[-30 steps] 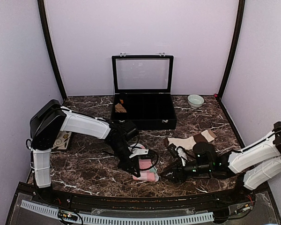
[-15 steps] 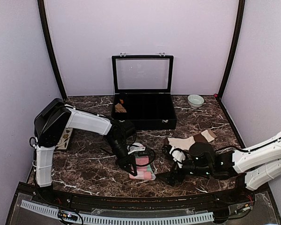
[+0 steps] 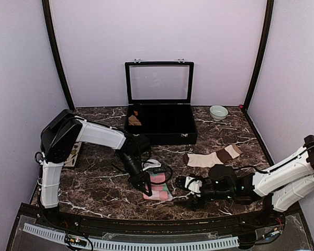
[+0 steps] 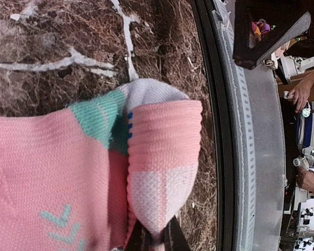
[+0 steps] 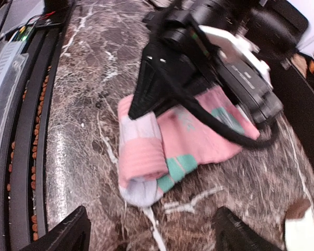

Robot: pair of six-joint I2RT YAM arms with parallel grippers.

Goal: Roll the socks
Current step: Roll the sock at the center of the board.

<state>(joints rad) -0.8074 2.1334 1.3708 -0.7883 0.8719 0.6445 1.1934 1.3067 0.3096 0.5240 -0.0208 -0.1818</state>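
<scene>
Lying near the 6 o'clock edge of the marble table (image 3: 97, 194), the pink sock (image 3: 159, 184) has its near end rolled, and the left gripper (image 4: 157, 241) pinches that roll tightly. The right gripper (image 3: 189, 190) stands at the sock's 3 o'clock, jaws wide and empty. The cream-beige sock (image 3: 212, 157) lies flat at 2 o'clock, with the open black case (image 3: 162, 128) at 12 o'clock.

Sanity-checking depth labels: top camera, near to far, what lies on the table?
Pink sock with mint-green and white patches → cream-beige sock with dark brown bands → black box with open clear lid.
</scene>
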